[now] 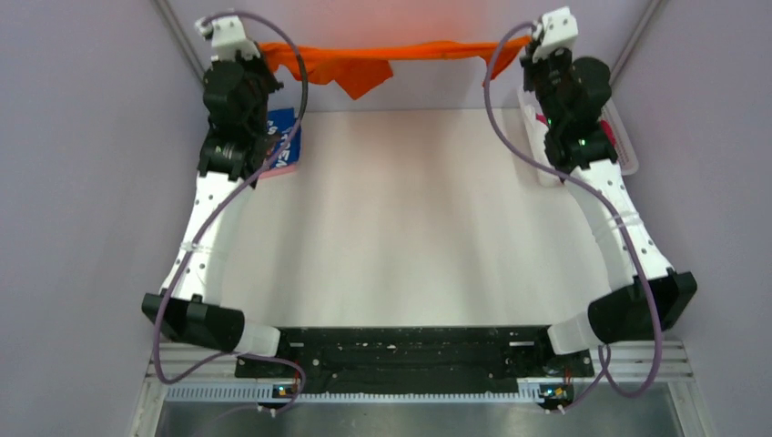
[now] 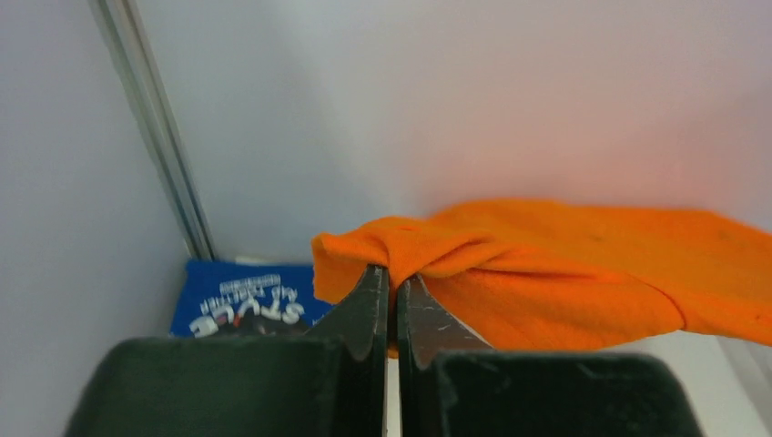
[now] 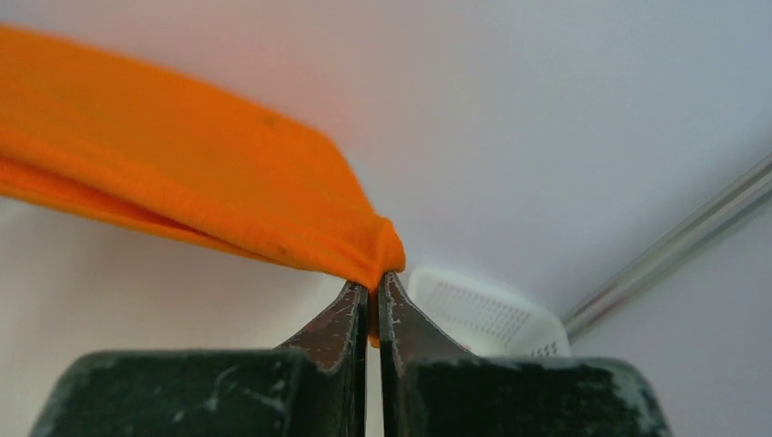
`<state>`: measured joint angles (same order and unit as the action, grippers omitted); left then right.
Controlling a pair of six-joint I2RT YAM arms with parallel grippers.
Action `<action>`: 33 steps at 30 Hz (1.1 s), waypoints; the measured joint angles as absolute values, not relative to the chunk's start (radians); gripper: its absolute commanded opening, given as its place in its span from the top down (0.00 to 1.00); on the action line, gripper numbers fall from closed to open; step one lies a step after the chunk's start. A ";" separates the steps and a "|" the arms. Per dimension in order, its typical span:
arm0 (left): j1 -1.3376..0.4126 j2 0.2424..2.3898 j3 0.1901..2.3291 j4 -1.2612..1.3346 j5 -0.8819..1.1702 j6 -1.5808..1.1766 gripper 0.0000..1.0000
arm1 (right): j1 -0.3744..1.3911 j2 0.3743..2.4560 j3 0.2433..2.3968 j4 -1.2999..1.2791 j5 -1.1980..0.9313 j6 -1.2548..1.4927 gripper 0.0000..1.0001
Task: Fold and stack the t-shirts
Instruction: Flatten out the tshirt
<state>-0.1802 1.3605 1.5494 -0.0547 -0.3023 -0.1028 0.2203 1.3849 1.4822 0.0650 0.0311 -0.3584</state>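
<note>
The orange t-shirt (image 1: 382, 56) hangs stretched in the air across the far end of the table, a loose flap drooping near its middle. My left gripper (image 1: 266, 50) is shut on its left end, where the cloth (image 2: 546, 264) bunches over the fingertips (image 2: 376, 287). At the other end my right gripper (image 1: 525, 44) is shut on a pinched corner of the orange cloth (image 3: 228, 200). A folded blue t-shirt (image 1: 284, 146) with white lettering lies on the table under the left arm and also shows in the left wrist view (image 2: 241, 305).
A white perforated basket (image 1: 583, 146) sits at the far right of the table under the right arm, with something pink in it; the right wrist view shows its rim (image 3: 482, 314). Grey walls close in the table on both sides and at the back.
</note>
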 measured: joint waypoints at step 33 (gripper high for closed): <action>-0.206 1.044 0.739 -0.426 -0.043 -0.746 0.01 | 0.422 1.217 0.825 -0.402 -0.160 0.356 0.01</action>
<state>-0.2058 1.0443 0.7387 -0.4263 -0.0429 -0.7464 0.4225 1.2167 0.8253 -0.4023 -0.1600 0.3561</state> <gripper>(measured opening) 0.990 0.985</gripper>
